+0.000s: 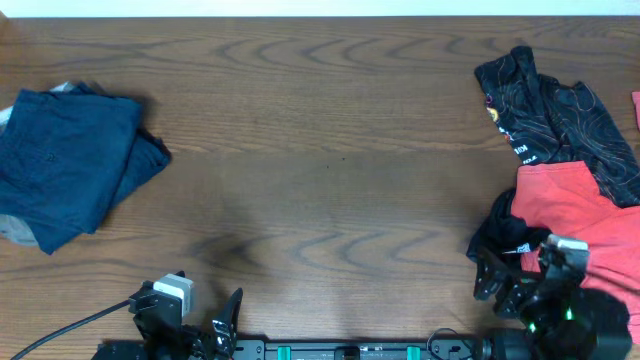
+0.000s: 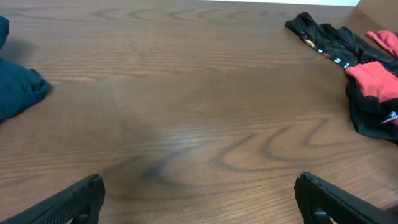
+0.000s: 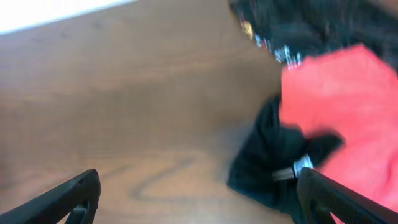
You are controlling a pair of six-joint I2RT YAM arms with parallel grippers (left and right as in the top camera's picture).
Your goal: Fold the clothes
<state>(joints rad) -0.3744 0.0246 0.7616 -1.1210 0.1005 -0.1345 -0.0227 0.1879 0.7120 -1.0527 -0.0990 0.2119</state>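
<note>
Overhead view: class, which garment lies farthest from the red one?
The folded navy-blue garment, at the table's left side. The black printed garment lies at the right side, overlapping the red garment.

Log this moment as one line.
left fingers: open, empty | right fingers: open, empty, near red garment | navy shorts: folded, left side | black printed garment: crumpled, right side

A brown wooden table (image 1: 330, 150) with dark, wavy grain fills nearly every view, evenly lit with only faint soft shadows on its matte top, and beyond its far edge runs a narrow pale strip (image 1: 320, 6).
</note>
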